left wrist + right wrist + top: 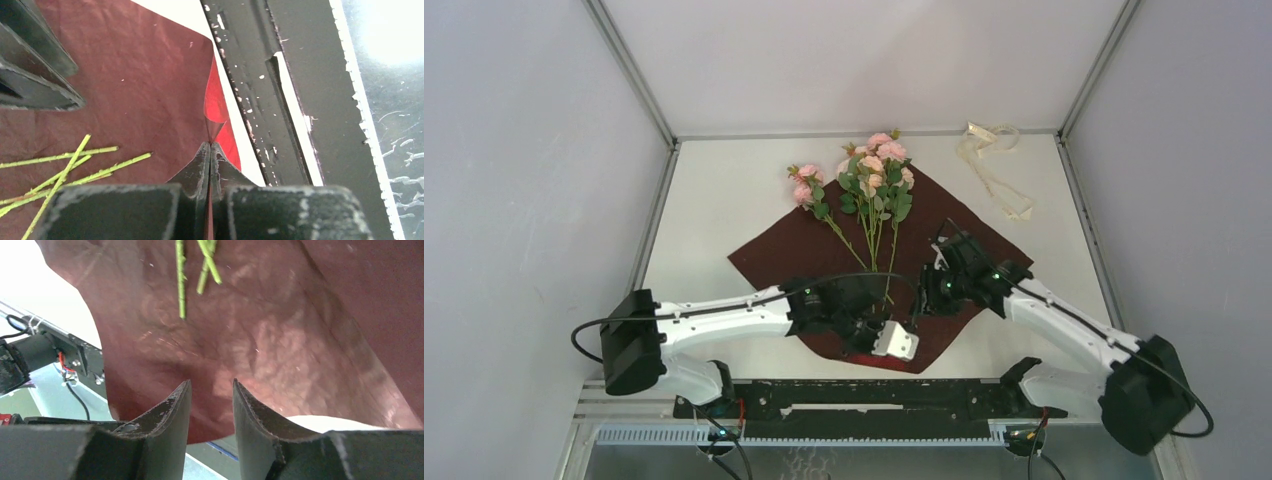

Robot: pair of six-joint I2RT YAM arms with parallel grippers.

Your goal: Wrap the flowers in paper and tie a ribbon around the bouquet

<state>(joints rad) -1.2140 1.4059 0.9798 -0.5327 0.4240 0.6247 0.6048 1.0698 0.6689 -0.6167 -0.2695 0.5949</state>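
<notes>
The dark red crinkled paper sheet (769, 255), beneath the pink artificial flowers (876, 178), is pinched at its near corner by the left gripper (210, 147), jaws fully closed. The right gripper (211, 390) is seen with jaws part-open and empty. The stems (75, 165) could be scattered by a sharp lift.

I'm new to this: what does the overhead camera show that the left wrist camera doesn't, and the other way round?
Only the overhead view: the flowers' pink blooms and the ribbon by the table's far right corner. Only the left wrist view: the left gripper shut on the paper's near edge, with a brighter red underside turned up there. Both: the dark red paper and the green stalks lying on it.
</notes>
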